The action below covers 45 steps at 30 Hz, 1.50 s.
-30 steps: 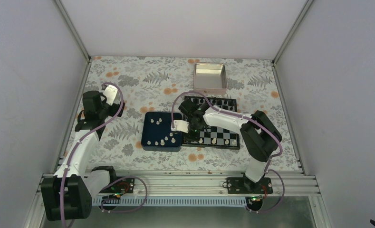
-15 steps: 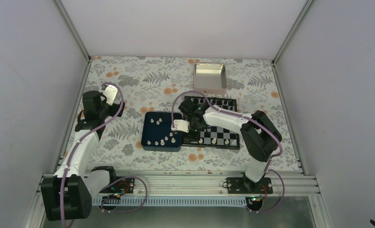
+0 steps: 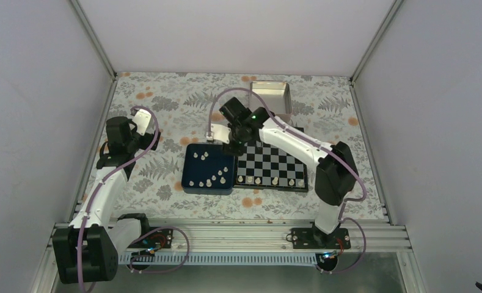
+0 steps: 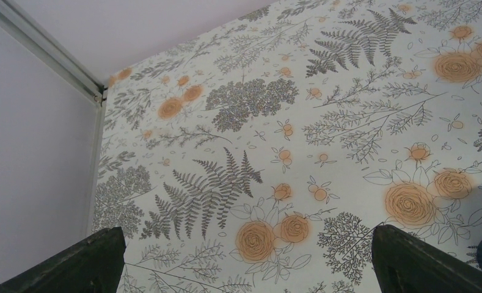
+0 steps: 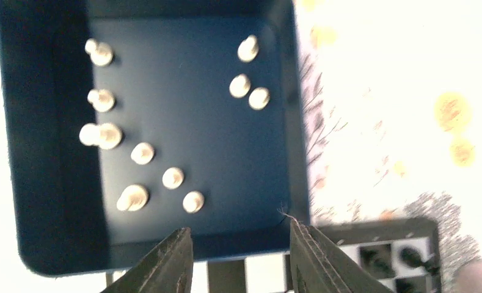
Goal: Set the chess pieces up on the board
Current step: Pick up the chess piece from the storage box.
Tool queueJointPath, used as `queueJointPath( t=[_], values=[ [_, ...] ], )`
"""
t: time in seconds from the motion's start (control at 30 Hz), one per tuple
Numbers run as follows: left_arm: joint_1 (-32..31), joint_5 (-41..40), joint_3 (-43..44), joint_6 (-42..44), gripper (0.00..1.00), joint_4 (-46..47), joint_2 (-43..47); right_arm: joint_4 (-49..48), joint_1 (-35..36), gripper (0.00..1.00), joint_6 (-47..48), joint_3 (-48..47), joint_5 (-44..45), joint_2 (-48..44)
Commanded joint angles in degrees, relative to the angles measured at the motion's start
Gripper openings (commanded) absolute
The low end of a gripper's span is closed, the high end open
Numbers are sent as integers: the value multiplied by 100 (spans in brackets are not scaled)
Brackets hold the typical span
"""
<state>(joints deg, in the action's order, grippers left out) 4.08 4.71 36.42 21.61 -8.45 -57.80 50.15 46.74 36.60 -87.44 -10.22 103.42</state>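
Near edge of the dark blue tray: most of the cream chess pieces sit here. They stand apart, and all are upright.

Right of the tray, just beside it: the board. White pieces stand in its near row, with gaps left to fill.

Above the tray's board-side wall: your right gripper, fingers apart, nothing between them. Step in hand, as I read it, is fetching another piece.
- Pick a piece that stands alone and upright; the ones nearest the board-side wall look easiest.
- Come straight down and centre it between the fingers before closing.

Far left corner of the tray: three more pieces, close together.

Well left of the tray: your left gripper, spread wide over bare tablecloth, holding nothing.

Beyond the tray, far right: a silver tin, partly behind the arm.
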Motion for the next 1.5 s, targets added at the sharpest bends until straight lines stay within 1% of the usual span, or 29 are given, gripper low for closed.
queueJointPath(
  t=[0.0,0.27,0.47,0.8,0.97,1.07,1.23,1.47],
  values=[
    [33,50,-37,-43,100,122,74,204,18,43,117,-708,-51,560],
    [36,73,-45,-52,100,124,89,299,243,43,161,-1915,85,1777],
    [41,100,-57,-35,100,137,60,287,350,42,235,-2396,65,2327],
    [43,144,-83,-34,100,157,76,266,425,42,286,-2620,-50,2773],
    [50,161,-82,-40,100,136,128,333,452,41,263,-2680,159,2930],
    [49,169,-87,-42,100,125,154,422,450,40,232,-2571,161,2749],
    [58,179,-87,-43,100,124,161,413,457,36,243,-1661,66,2072],
    [58,176,-83,-42,100,115,143,409,490,36,190,-617,-186,1165]
  ],
)
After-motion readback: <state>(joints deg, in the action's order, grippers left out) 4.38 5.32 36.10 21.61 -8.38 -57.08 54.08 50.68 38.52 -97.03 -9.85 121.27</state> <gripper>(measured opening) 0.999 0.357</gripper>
